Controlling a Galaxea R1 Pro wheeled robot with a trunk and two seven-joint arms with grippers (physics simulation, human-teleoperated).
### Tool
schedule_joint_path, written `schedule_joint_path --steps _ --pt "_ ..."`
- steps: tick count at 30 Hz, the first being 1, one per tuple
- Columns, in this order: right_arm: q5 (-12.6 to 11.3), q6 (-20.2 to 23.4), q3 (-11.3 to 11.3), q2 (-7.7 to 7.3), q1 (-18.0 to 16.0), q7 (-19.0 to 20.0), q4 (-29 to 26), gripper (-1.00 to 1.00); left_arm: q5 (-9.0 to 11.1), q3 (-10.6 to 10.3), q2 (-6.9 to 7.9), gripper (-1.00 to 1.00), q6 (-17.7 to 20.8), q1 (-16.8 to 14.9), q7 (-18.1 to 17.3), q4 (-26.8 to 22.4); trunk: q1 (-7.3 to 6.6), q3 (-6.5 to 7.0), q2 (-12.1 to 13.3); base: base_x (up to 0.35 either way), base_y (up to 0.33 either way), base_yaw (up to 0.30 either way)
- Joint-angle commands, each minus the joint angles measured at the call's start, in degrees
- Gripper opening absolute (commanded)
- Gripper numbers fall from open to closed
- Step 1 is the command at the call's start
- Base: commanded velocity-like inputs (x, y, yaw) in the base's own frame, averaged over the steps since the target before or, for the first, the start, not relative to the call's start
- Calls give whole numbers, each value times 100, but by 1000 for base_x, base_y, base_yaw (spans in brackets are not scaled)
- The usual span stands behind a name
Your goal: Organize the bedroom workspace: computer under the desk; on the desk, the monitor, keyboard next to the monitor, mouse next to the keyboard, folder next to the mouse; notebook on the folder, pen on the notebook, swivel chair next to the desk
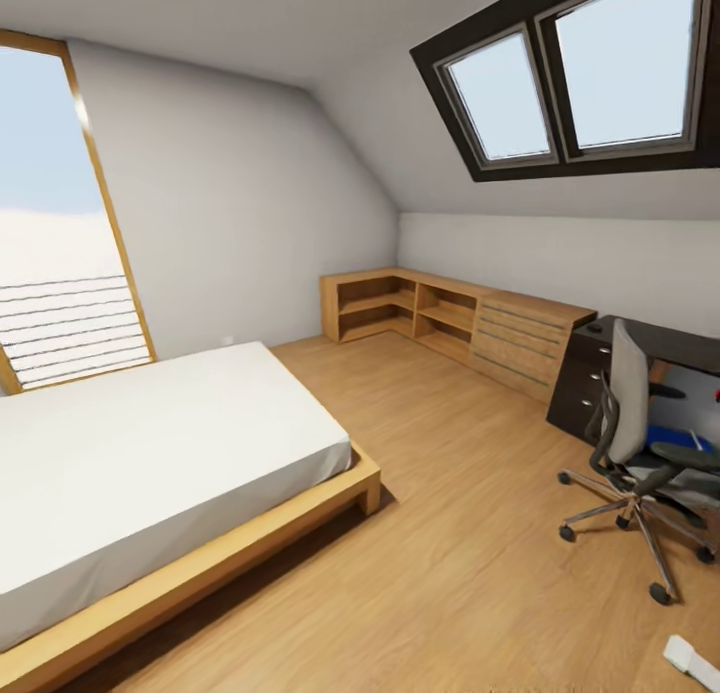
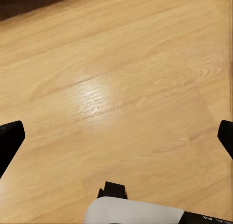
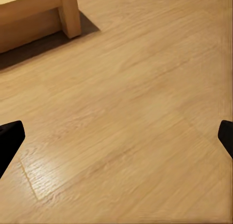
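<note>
At the right edge of the head view, the swivel chair (image 1: 632, 428) carries the folder (image 1: 672, 437) beside the counter (image 1: 660, 341), while left gripper (image 2: 116, 136) and right gripper (image 3: 116, 136) hang wide open and empty over the floor (image 1: 470, 493).

Grey swivel chair (image 1: 632, 443) on metal star base, back turned toward the room, just beside black desk (image 1: 668, 341) with knobbed drawers at far right. Blue folder (image 1: 668, 436) flat on its seat.
</note>
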Motion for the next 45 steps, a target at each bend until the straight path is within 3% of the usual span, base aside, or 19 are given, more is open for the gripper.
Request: schedule_joint_path --steps 1,9,21,32,45 --pt "-2 -18 2 0 -4 -7 5 100 21 4 -1 100 -3 4 -3 -11 0 -5 -4 0 0 -264" --pt "-2 -22 2 0 -4 -7 5 100 21 4 4 100 -5 4 -3 -11 0 -5 -4 54 0 -264" --pt "-2 -26 11 2 -4 -7 6 100 21 4 8 100 -6 4 -3 -11 0 -5 -4 299 2 -264" --pt "-2 -26 11 -1 -4 -7 5 100 21 7 8 100 -2 4 -3 -11 0 -5 -4 240 205 -264" --pt "-2 -26 11 -1 -4 -7 5 100 21 4 8 100 -2 4 -3 -11 0 -5 -4 66 173 -264"
